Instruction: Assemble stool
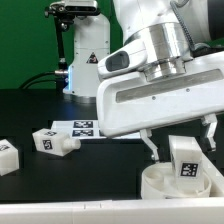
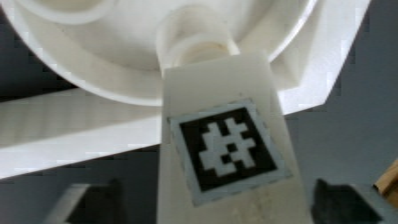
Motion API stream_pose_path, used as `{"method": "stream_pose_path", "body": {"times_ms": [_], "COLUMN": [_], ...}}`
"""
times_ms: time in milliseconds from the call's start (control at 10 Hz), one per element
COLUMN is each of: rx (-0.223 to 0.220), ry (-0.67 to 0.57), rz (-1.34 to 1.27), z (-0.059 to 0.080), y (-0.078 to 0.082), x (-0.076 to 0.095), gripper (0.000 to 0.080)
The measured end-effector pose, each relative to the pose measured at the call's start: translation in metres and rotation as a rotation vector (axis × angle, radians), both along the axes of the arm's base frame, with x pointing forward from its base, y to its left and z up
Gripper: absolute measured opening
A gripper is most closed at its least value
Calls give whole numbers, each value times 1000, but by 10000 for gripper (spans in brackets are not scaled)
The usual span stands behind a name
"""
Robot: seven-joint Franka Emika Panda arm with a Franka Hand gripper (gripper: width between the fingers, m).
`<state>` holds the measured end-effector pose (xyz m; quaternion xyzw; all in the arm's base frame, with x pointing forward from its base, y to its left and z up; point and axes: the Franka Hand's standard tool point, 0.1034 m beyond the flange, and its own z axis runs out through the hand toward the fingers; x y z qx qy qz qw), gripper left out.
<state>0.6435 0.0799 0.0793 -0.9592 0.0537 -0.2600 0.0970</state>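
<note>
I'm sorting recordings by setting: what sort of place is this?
Probably a robotics lab bench: a black tabletop, a marker board with printed tags, a loose white tagged stool leg, and a green backdrop behind.

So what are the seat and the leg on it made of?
Seat: likely moulded white plastic, smooth matte, with a rounded rim. Leg: the same white plastic by its look, chunky; its black-and-white tag looks like printed paper, though that is unsure.
</note>
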Motion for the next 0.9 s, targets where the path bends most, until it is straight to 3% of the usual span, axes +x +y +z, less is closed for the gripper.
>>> {"method": "stream_pose_path", "body": {"times_ms": [100,200,400,600,700,800,900], "rx": [2,56,90,120,180,185,184], "ry": [3,69,167,337,317,417,405], "rz": [-1,-26,-39,-12,-127,-76,-76], "z": [0,3,20,29,29,21,25], "y": [-1,3,-6,0,4,9,5], "x": [0,-3,-4,-6,-3,-19,-12], "gripper": [614,638,648,649,649,649,649]}}
